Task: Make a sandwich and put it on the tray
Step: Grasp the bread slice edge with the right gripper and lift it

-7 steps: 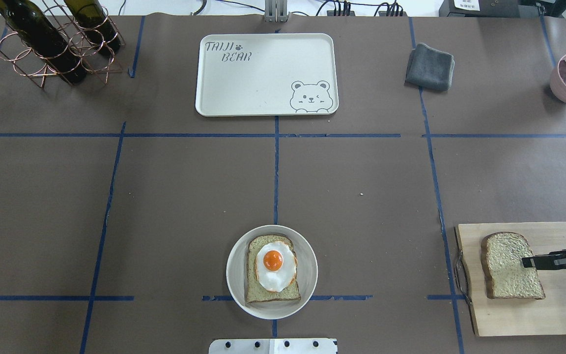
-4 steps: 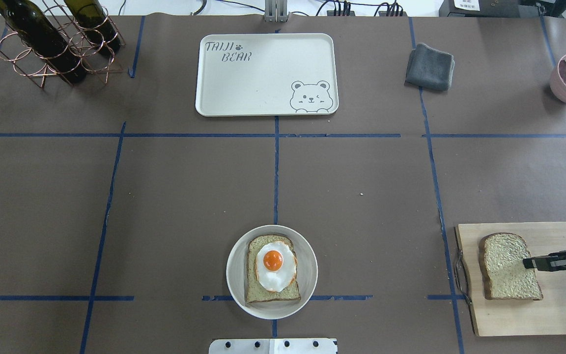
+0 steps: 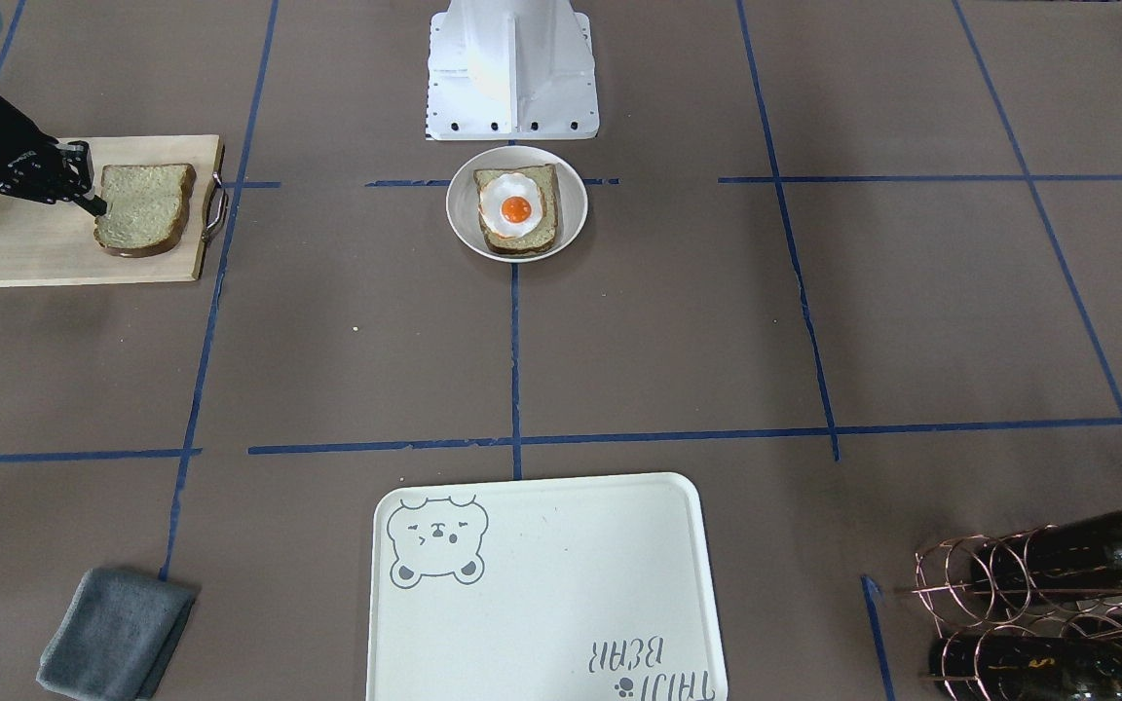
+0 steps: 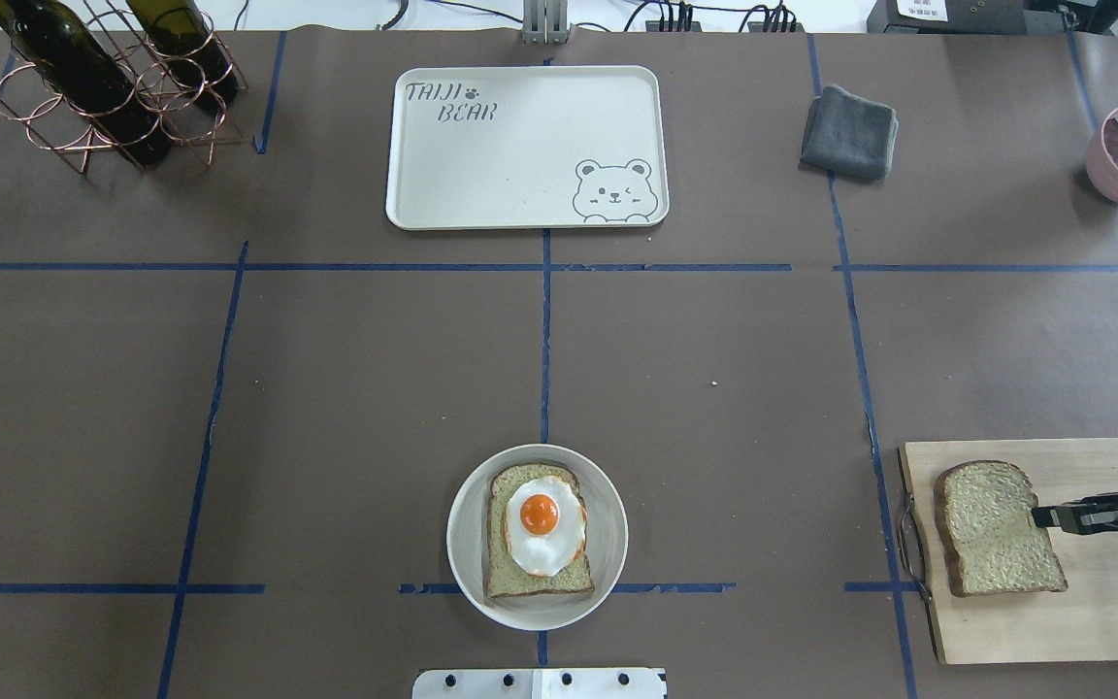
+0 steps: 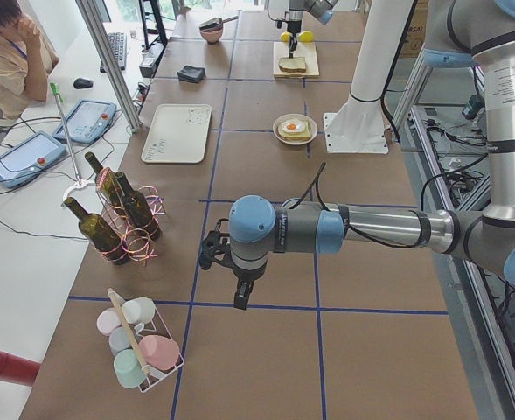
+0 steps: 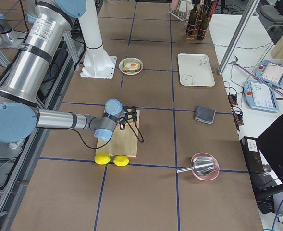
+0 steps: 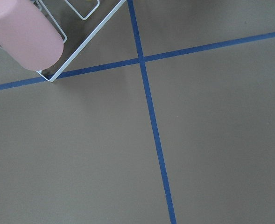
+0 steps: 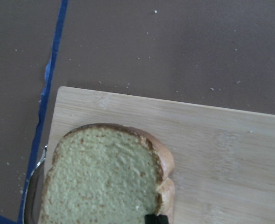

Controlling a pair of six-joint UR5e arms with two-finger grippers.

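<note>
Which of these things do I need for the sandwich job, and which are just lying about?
For the job: plate, bread slice with egg on it, second slice on the cutting board, right gripper at its edge, tray.

Lying about: grey cloth, wine bottles, pink bowl, lemons, pastel cups.

Cream-white tray (image 4: 520, 155) with grey bear face and lettering, whitish plate (image 4: 467, 553), white egg (image 4: 544, 549) with orange yolk, speckled tan bread slice (image 4: 996, 529) with brown crust, pale wood-grain cutting board (image 4: 1102, 612), brown table (image 4: 375, 388) with blue tape grid, grey cloth (image 4: 848, 131)
</note>
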